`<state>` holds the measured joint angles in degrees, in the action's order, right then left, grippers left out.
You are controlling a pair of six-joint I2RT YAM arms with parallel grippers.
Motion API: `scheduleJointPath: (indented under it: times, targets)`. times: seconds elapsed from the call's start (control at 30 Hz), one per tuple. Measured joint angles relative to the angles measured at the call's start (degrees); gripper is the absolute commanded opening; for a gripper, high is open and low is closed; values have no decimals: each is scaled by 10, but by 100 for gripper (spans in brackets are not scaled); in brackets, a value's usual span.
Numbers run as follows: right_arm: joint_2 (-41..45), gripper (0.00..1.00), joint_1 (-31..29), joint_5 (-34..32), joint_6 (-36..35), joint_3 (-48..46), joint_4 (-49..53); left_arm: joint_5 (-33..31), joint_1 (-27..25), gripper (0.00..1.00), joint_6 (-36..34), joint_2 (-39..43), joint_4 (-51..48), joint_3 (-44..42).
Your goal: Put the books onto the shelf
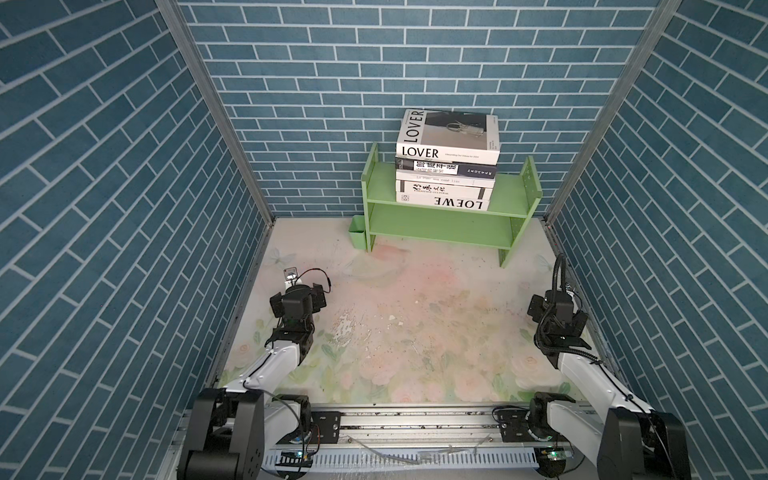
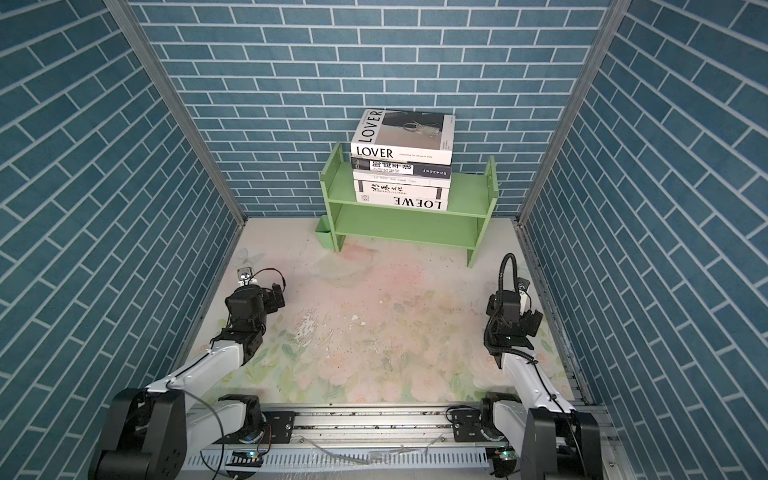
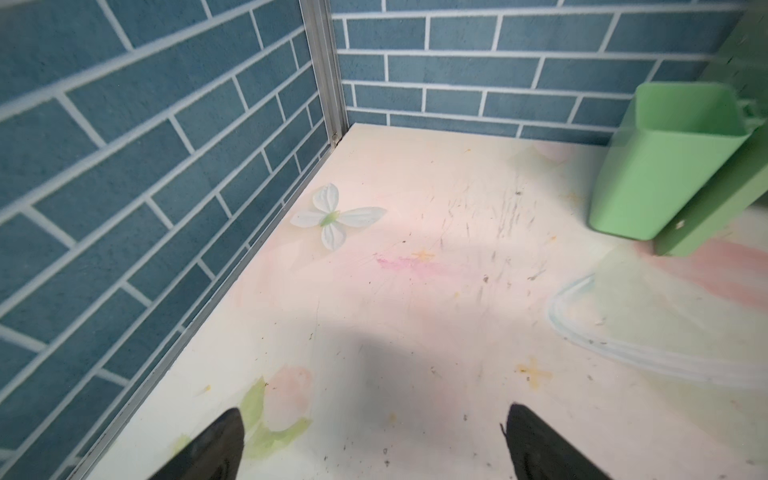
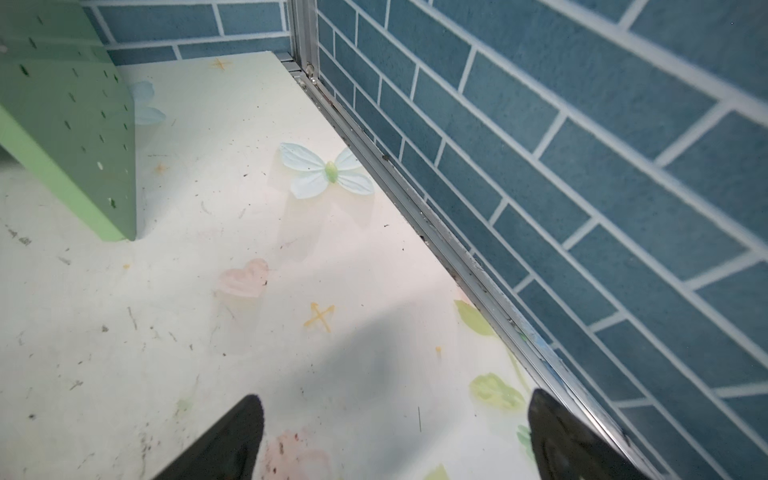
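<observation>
The books (image 1: 448,133) (image 2: 402,135) lie flat in a stack of several on the top tier of the light green shelf (image 1: 449,224) (image 2: 407,226). A white LOVER volume is uppermost and LOEWE lowest. The shelf stands against the back wall. My left gripper (image 1: 297,297) (image 2: 253,301) hovers low by the left wall, far from the shelf. In the left wrist view it (image 3: 374,415) is open over bare mat. My right gripper (image 1: 559,309) (image 2: 515,311) sits by the right wall. It (image 4: 397,397) is open too, with nothing between the fingers.
A small green cup (image 1: 357,231) (image 3: 665,162) hangs at the shelf's left leg. The shelf's lower tier (image 1: 436,226) holds nothing. Blue brick walls (image 1: 124,208) close in three sides. A metal rail (image 1: 415,428) runs along the front. A perforated shelf side panel (image 4: 70,112) shows in the right wrist view.
</observation>
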<state>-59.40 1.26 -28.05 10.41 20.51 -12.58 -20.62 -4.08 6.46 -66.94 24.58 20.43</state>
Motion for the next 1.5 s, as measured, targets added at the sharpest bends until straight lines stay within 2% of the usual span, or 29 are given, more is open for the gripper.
scheduleJointPath:
  times: [0.2,0.37,0.47,0.6,0.67,0.77,1.0,1.5]
  targets:
    - [-97,99,4,49,-4,-13,-177,1,6,100,-33,-71,111,-23]
    - [-198,99,4,70,-4,-23,-289,38,26,100,-44,-155,214,-18]
    - [-230,99,4,88,-4,-23,-330,66,26,100,-56,-199,251,-19]
    - [-240,98,4,115,-11,-25,-376,83,25,100,-63,-204,284,-22]
    - [-268,99,4,129,-18,-36,-440,90,25,100,-66,-204,298,-22]
    - [-287,99,4,138,-20,-44,-444,91,23,99,-69,-204,291,-16]
    - [-289,99,3,147,-24,6,-405,91,17,100,-75,-204,283,-2]
    - [-289,99,3,148,-30,6,-400,89,15,100,-76,-204,276,-1]
